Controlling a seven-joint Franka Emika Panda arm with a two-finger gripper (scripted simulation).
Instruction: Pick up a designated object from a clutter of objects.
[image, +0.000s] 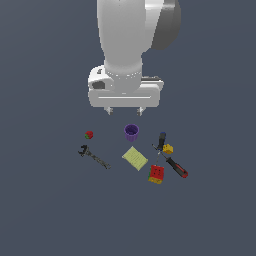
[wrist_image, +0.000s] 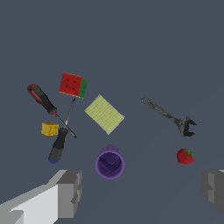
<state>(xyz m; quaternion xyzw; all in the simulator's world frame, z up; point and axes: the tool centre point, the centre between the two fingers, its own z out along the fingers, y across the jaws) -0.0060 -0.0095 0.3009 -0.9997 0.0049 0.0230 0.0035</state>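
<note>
The designated object, a flat pale yellow-green ridged block (image: 135, 158) (wrist_image: 104, 114), lies in the middle of the clutter of objects, just in front of the purple cup (image: 131, 132) (wrist_image: 110, 162). My gripper (image: 125, 111) (wrist_image: 142, 188) hangs open well above the cup, holding nothing. In the wrist view both fingers (wrist_image: 70, 187) show wide apart with the cup between them.
A red strawberry (image: 89, 134) and dark wrench (image: 93, 156) lie toward the exterior view's left. Toward its right are a dark blue tool (image: 161, 139), small yellow block (image: 168, 148), red-handled screwdriver (image: 176, 167) and red-yellow cube (image: 156, 174).
</note>
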